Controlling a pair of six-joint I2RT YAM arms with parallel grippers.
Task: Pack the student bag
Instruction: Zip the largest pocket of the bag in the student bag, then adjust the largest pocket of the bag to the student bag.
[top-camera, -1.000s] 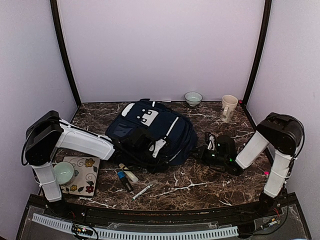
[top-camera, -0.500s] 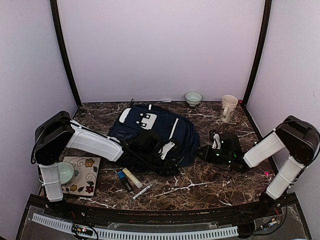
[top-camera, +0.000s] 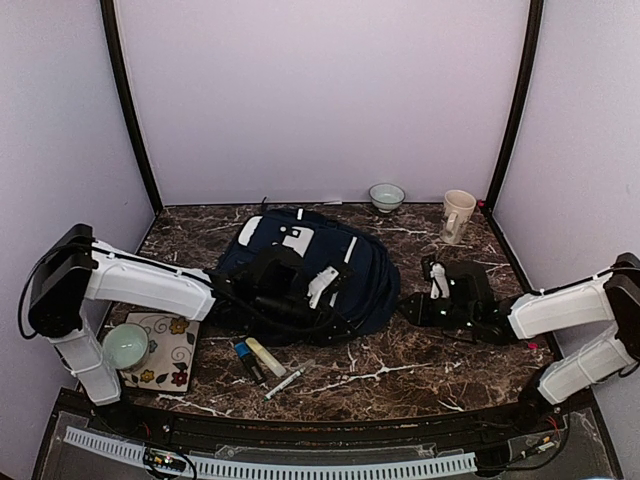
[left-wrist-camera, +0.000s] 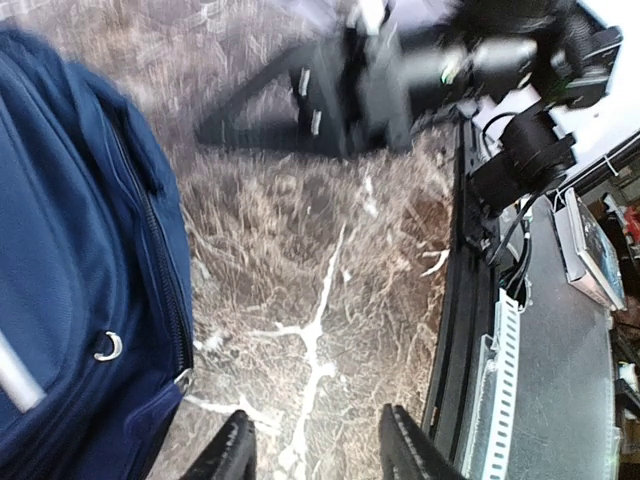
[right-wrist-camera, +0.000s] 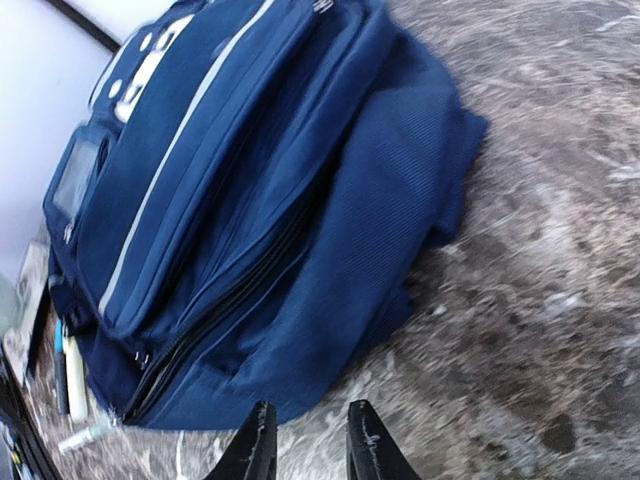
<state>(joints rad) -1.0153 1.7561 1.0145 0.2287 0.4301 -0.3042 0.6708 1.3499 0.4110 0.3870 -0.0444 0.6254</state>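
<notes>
The student bag (top-camera: 300, 262) lies flat in the middle of the table, navy blue with white stripes and a white patch. My left gripper (top-camera: 338, 312) hovers at the bag's near right edge. In the left wrist view it (left-wrist-camera: 318, 452) is open over bare marble, with the bag (left-wrist-camera: 70, 260) and its zipper on the left. My right gripper (top-camera: 412, 306) sits low, just right of the bag. In the right wrist view it (right-wrist-camera: 310, 445) is open a little and holds nothing, and the bag's side (right-wrist-camera: 250, 210) lies just beyond the fingertips.
Markers (top-camera: 255, 356) and a white pen (top-camera: 285, 380) lie in front of the bag. A floral tile (top-camera: 170, 345) with a pale green bowl (top-camera: 127, 345) is at the near left. A small bowl (top-camera: 387, 196) and a mug (top-camera: 458, 215) stand at the back right.
Both grippers have gone from shut to open and come off the bag. The right arm has dropped lower and drawn back to the right. The left arm has pulled back a little.
</notes>
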